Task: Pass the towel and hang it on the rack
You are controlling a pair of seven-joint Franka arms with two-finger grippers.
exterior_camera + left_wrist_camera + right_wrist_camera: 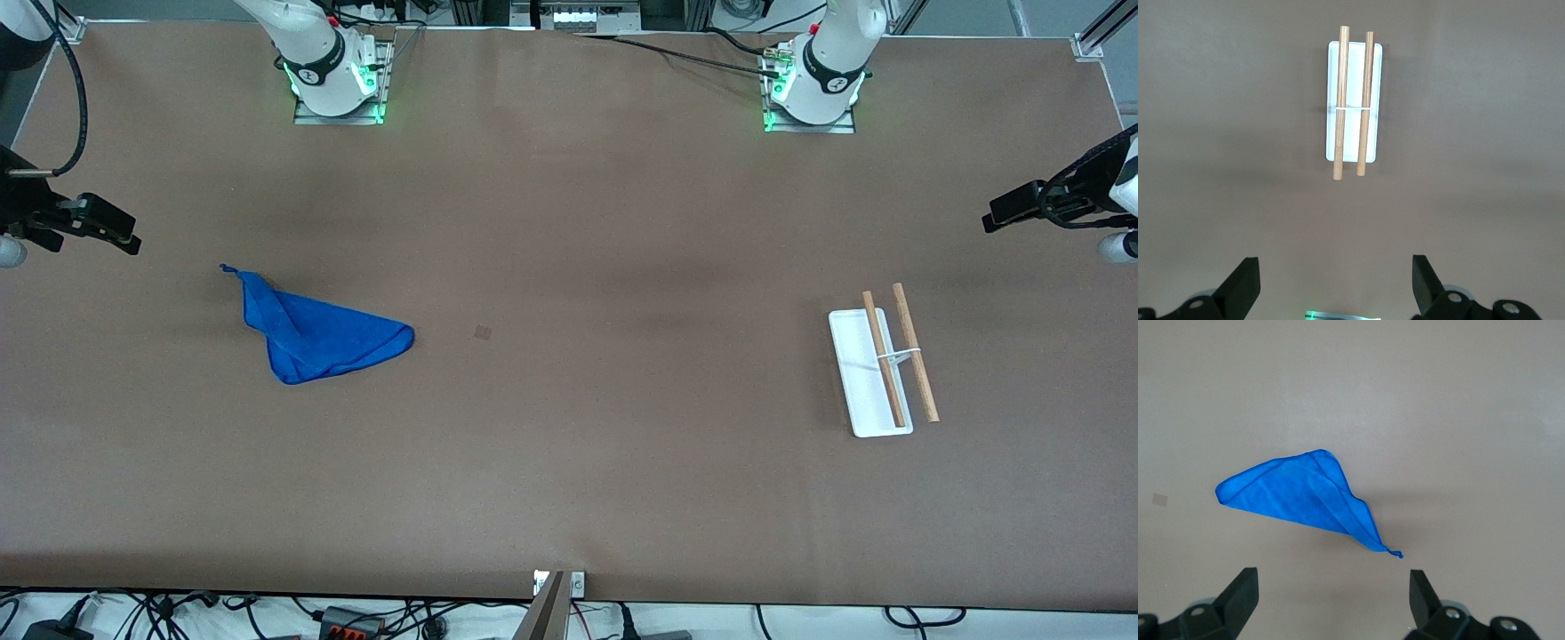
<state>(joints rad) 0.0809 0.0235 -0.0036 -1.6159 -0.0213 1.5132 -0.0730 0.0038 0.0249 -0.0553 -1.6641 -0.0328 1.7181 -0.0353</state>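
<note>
The bright blue towel (320,333) lies crumpled in a rough triangle on the brown table toward the right arm's end, with its little loop (228,268) at one corner. It also shows in the right wrist view (1301,497). The rack (880,360), a white tray with two wooden rods on a wire frame, stands toward the left arm's end and shows in the left wrist view (1353,100). My right gripper (120,233) (1331,577) is open and empty, up over the table's end beside the towel. My left gripper (1000,213) (1335,267) is open and empty, up over the table's end beside the rack.
A small square mark (483,332) is on the table near the middle. The arm bases (338,80) (813,84) stand along the edge farthest from the front camera. Cables lie below the table's near edge (356,618).
</note>
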